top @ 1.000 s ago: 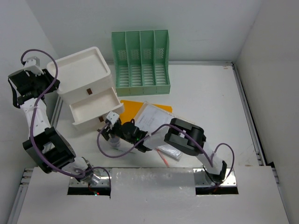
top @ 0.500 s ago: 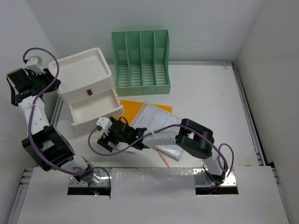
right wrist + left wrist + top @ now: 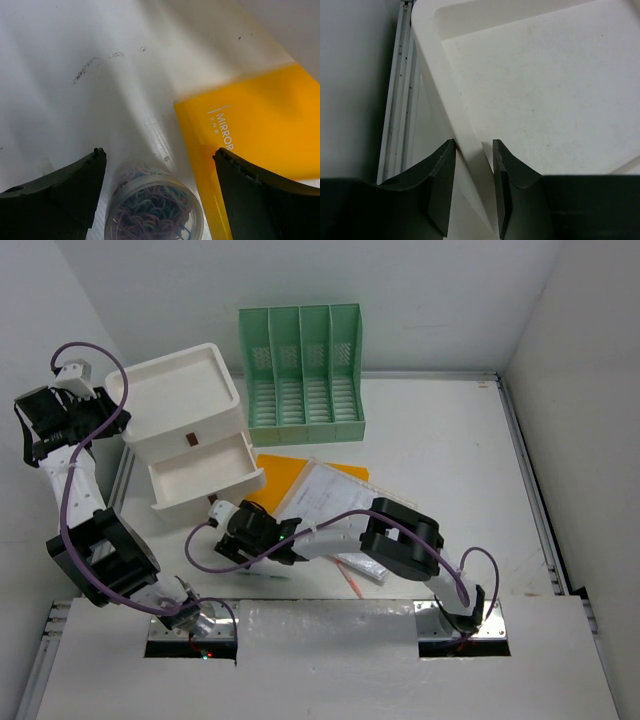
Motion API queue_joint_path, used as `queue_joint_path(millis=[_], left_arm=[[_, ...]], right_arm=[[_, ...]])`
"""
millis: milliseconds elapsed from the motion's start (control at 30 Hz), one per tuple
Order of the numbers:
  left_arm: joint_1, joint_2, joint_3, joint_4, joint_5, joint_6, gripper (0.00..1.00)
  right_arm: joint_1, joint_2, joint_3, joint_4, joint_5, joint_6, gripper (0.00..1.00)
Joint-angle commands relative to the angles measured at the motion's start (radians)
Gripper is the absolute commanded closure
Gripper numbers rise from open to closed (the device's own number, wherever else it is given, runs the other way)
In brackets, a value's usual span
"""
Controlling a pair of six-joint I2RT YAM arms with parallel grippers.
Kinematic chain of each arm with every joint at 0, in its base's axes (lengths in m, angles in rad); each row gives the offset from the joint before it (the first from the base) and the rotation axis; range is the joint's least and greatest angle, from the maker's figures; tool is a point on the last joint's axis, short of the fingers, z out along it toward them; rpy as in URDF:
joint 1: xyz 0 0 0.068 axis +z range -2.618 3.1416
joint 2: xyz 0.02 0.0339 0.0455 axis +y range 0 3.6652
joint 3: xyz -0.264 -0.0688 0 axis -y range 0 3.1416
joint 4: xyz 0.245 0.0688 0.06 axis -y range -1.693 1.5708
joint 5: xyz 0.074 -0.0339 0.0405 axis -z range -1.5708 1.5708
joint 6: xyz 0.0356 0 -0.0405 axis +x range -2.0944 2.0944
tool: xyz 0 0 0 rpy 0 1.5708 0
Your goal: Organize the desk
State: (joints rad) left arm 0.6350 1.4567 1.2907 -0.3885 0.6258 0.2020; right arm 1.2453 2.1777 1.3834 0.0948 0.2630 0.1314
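Observation:
The desk [image 3: 440, 440] is a white tabletop with silver rails. My left gripper [image 3: 103, 405] is at the left rim of the white drawer box [image 3: 180, 390]. In the left wrist view its jaws [image 3: 472, 143] are closed on that rim [image 3: 462, 125]. My right gripper [image 3: 230, 533] reaches left across the near desk and is open. In the right wrist view [image 3: 159, 152] a clear jar of coloured rubber bands [image 3: 155, 210] stands between its fingers, untouched. A yellow folder [image 3: 255, 125] lies just to its right.
The box's lower drawer [image 3: 205, 472] is pulled open. A green file rack [image 3: 300, 370] stands to its right. The yellow folder [image 3: 280, 472] and papers in a clear sleeve [image 3: 330, 495] lie mid-desk, with a red pen [image 3: 353, 580] near the front edge.
My right gripper has moved down toward the near edge, with its wrist turned. My left gripper has shifted slightly toward the box's rim.

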Motion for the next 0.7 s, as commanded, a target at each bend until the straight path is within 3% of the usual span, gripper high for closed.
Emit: queue_joint_path(millis=[0, 167, 400, 667], left_arm=[[-0.004, 0.010, -0.030, -0.202, 0.069, 0.019, 0.78], [-0.004, 0.014, -0.033, -0.197, 0.068, 0.017, 0.78], [-0.004, 0.016, -0.031, -0.191, 0.071, 0.014, 0.78], [-0.004, 0.016, -0.030, -0.196, 0.072, 0.017, 0.78]], right_arm=[[-0.001, 0.014, 0.040, -0.046, 0.038, 0.013, 0.15], [0.000, -0.019, 0.014, -0.035, 0.007, 0.019, 0.23], [0.003, -0.094, 0.002, -0.067, -0.071, 0.011, 0.01], [0.003, -0.128, -0.020, -0.165, -0.099, 0.025, 0.04]])
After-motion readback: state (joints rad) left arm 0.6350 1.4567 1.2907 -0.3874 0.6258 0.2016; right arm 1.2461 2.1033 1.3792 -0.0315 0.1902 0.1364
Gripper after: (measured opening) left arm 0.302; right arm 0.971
